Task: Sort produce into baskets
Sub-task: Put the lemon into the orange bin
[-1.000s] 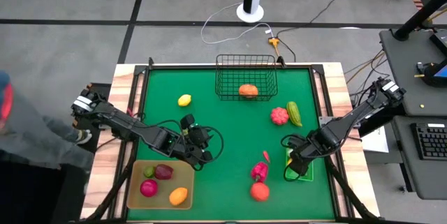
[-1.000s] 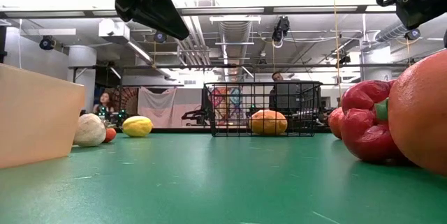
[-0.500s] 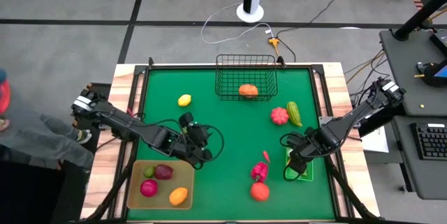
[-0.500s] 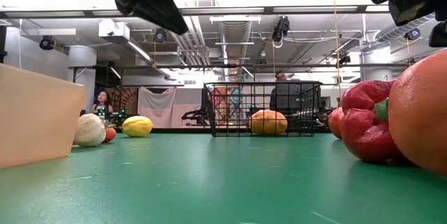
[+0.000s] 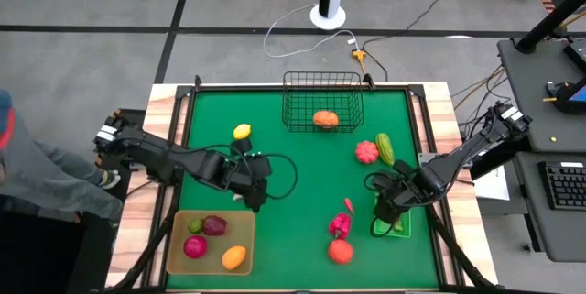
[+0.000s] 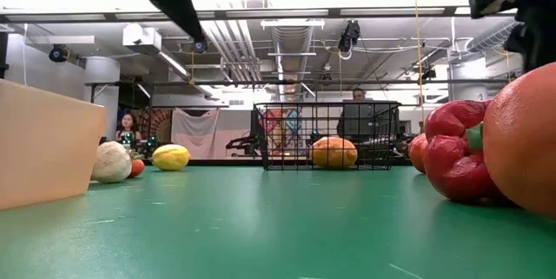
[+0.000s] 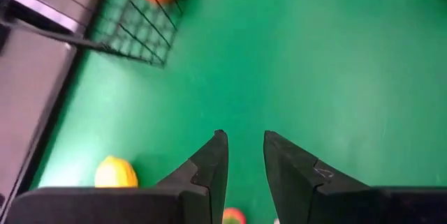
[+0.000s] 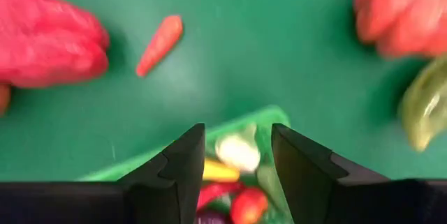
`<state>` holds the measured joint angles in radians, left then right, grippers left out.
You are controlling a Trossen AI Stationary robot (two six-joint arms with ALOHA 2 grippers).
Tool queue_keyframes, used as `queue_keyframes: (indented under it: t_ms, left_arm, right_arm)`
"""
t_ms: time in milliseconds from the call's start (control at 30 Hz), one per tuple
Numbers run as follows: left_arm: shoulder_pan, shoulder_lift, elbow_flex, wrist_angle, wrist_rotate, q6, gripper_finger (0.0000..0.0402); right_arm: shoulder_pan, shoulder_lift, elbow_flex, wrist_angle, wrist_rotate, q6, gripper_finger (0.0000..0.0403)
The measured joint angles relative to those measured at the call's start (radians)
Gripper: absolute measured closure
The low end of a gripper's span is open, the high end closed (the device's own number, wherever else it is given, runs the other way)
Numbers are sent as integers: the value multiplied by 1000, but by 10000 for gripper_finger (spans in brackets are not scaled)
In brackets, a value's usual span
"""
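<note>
My right pincer (image 8: 234, 161) hangs parted and empty above the green bin (image 8: 230, 130), which holds small produce; my left pincer (image 7: 244, 155), a narrow gap, empty, sits near the lemon (image 5: 242, 131).

A: Where have you got this rig set up?
B: You're in a robotics lab. Open ceiling with exposed ducts (image 6: 291, 40), cables (image 5: 302, 33) taped across grey floor, a keyboard (image 5: 565, 184) on the side desk, green worktop (image 5: 293, 166) on a wooden frame.

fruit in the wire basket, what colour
Orange; the fruit in the wire basket shows best in the high view.
</note>
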<state>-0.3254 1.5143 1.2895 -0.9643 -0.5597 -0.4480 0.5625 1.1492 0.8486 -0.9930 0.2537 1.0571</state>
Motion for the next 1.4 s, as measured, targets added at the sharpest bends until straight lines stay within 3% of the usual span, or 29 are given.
queue_keyframes:
  t_ms: [200,367,433,700,833,1033,1200,1400]
  left_arm:
    - [75,0,-34,-53,212,110,326]
    - [189,-4,-77,-60,410,257,326]
    - [248,-5,-87,-59,446,307,326]
    - [538,-5,-125,-46,471,438,326]
    - [680,-5,-171,-19,408,438,326]
    - [809,-5,-206,24,386,429,312]
    - [838,-5,-208,55,386,429,268]
    - [837,-2,-231,103,386,435,181]
  right_arm:
    - [0,-1,0,65,110,-83,243]
    - [-5,-1,0,95,125,-122,240]
    - [-5,-1,0,94,128,-126,238]
    - [-5,-1,0,94,140,-128,240]
    - [-5,-1,0,94,140,-133,238]
    - [-5,-1,0,94,141,-139,234]
    - [-5,-1,0,98,141,-140,233]
    - [-5,-1,0,105,141,-141,229]
